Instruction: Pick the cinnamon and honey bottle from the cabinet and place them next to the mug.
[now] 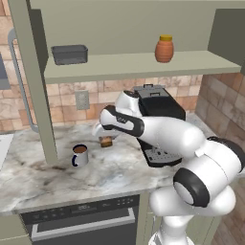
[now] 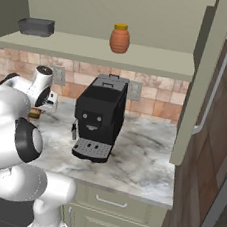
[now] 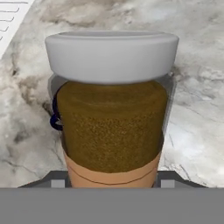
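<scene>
On the marble worktop (image 1: 119,172), at about 2 o'clock of the mug (image 1: 80,155), the claw (image 1: 106,139) pinches the cinnamon (image 1: 106,141), low over the stone. The honey bottle (image 1: 164,49) stands upright on the cabinet (image 1: 139,65) shelf, at 1 o'clock of the mug.
</scene>
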Controlling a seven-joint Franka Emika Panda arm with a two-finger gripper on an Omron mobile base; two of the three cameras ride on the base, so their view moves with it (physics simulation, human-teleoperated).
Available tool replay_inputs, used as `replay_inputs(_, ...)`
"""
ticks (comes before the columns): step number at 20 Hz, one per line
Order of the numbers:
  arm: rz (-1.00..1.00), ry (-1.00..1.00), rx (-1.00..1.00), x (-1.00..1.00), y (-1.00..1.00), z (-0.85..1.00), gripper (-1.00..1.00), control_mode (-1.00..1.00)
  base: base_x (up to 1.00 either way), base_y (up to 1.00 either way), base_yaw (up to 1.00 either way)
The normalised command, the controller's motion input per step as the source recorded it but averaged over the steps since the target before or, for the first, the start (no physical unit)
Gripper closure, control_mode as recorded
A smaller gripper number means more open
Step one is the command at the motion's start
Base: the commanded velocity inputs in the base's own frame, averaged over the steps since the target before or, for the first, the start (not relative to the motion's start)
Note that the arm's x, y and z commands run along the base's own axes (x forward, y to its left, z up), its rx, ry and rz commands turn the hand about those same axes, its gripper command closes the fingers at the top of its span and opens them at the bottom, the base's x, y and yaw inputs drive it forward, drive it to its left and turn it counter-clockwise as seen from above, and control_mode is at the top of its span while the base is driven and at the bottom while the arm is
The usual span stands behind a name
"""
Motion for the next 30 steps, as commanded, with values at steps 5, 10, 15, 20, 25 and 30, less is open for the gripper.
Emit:
replay_inputs(5,0.04,-0.19,0.0,0.0,0.0,-0.1,1.0,-1.0,0.0,0.0,0.0)
replay_inputs(10,0.07,-0.22,0.0,0.0,0.0,-0.09,1.0,-1.0,0.0,0.0,0.0)
replay_inputs(15,0.06,-0.17,0.03,0.02,-0.05,-0.07,1.0,-1.0,0.0,0.0,0.0)
replay_inputs(20,0.04,-0.06,0.08,0.01,-0.03,-0.04,1.0,-1.0,0.0,0.0,0.0)
replay_inputs(25,0.04,0.0,0.24,0.0,-0.09,0.0,1.0,-1.0,0.0,0.0,0.0)
replay_inputs(30,0.06,0.0,0.2,0.0,-0.02,-0.05,1.0,-1.0,0.0,0.0,0.0)
